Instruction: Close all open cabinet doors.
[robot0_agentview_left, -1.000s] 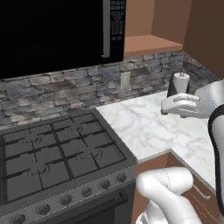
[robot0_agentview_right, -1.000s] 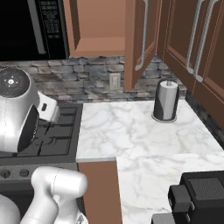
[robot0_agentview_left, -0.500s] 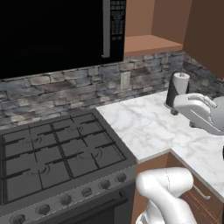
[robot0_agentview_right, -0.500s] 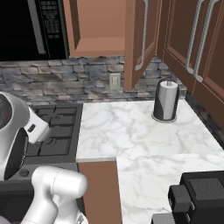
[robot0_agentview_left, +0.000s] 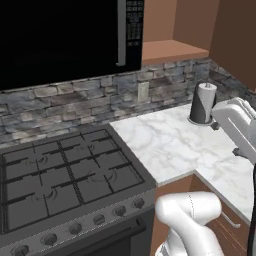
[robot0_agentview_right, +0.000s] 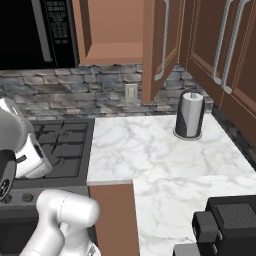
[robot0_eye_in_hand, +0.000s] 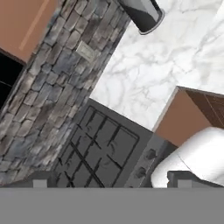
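Cabinet doors are what the robot has to shut, and one of them (robot0_agentview_right: 159, 47) is wide open. It hangs high on the wall, just right of the microwave (robot0_agentview_right: 35, 32), and sticks out toward the room over the tabletop (robot0_agentview_right: 150, 150). Its long silver bar handle (robot0_agentview_right: 165, 42) faces right. Behind it the open shelf (robot0_agentview_right: 107, 52) shows, and nothing can be seen on it. The other tall doors (robot0_agentview_right: 220, 45) along the right wall lie flat and look shut.

So the job does not look done yet. The open door has not been pushed back, and as far as the pictures show it is the one door left to close.

Below the door, a paper towel roll (robot0_agentview_right: 190, 115) stands upright on the marble tabletop, close to the stone wall (robot0_agentview_right: 100, 90). A small outlet (robot0_agentview_right: 131, 91) sits on that wall. The stove (robot0_agentview_left: 65, 175) is to the left of the tabletop. A dark box-shaped machine (robot0_agentview_right: 225, 225) sits at the near right corner.

The robot arm (robot0_agentview_left: 240, 125) is held up in front of the stove and tabletop, well below the open door and not touching it. The hand camera looks down at the stove, the wall and the paper towel roll. The end effector's tips are spread far apart, so it is open.

The arm likely needs to rise and reach the door next.
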